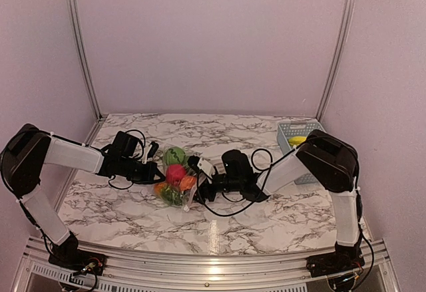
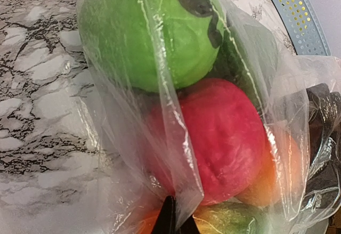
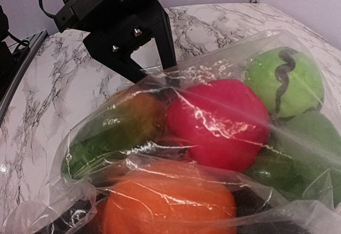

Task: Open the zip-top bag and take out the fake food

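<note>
One bag (image 1: 174, 184), food (image 2: 213, 138) inside

It lies mid-table between the arms. Left claw (image 3: 153, 73) is clamped on its film; right claw (image 1: 202, 187) is at its other side, jaws still wide open but closing. Pull the sides apart gently and low, lest film tear. Basket (image 1: 287, 132) with banana (image 1: 297, 140) stands at the far right corner, out of the way.

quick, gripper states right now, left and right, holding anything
left gripper: closed, pinching the zip-top bag
right gripper: at the bag, still wide open but closing, not holding anything yet
</note>
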Robot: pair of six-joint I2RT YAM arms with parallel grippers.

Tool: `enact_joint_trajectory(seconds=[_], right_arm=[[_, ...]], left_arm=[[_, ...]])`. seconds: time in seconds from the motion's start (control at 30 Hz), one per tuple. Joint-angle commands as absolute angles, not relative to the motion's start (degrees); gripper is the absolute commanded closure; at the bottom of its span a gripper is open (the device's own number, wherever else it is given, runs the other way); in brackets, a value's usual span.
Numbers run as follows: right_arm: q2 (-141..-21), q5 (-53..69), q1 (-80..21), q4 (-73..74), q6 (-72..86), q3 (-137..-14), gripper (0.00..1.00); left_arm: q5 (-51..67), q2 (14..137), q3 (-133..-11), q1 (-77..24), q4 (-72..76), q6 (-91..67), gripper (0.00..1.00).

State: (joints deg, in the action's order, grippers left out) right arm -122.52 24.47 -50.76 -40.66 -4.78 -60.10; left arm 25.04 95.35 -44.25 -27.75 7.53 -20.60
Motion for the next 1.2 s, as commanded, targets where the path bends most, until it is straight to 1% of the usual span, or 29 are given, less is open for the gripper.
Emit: enact_joint_trajectory(seconds=[0.0,0.1,0.13,0.2,0.27,0.57,0.77,0.83,1.0,1.17], right_arm=[[-124.24,18.24,-51.32,-33.88,-5.62,-60.12,0.21],[-123.07,17.0,-51.13,-34.22,-5.43,-58.35,0.27],[-122.4,16.85,-50.95,-34.53,-5.12,-57.62,0.3],[-121.0,16.35,-50.27,-35.31,-4.65,-56.15,0.39],[-119.73,16.26,-49.44,-35.66,-4.25,-54.86,0.43],[-112.37,15.3,-47.09,-35.68,-4.02,-48.4,0.44],[-111.78,13.98,-44.96,-34.97,-3.88,-46.61,0.41],[-112.68,13.76,-44.68,-34.31,-3.87,-47.15,0.37],[-114.92,13.47,-44.68,-32.35,-3.53,-49.2,0.24],[-115.71,13.11,-44.66,-32.05,-3.17,-49.91,0.18]], left_arm=[[25.29,96.3,-45.26,-28.09,7.91,-20.66,1.0],[24.54,96.09,-45.35,-27.88,7.55,-20.63,1.0],[24.19,95.89,-45.26,-27.75,7.51,-20.7,1.0],[23.34,95.67,-45.14,-27.34,7.33,-21.03,1.0],[22.57,95.34,-44.73,-26.77,7.49,-21.54,1.0],[19.74,93.86,-43.44,-24.54,7.87,-23.3,1.0],[20.01,94.27,-43.54,-24.17,8.18,-23.48,1.0],[20.19,94.35,-43.61,-24.16,8.18,-23.47,1.0],[20.34,94.44,-43.56,-24.15,8.21,-23.44,1.0],[20.48,94.47,-43.43,-24.13,8.26,-23.41,1.0]])
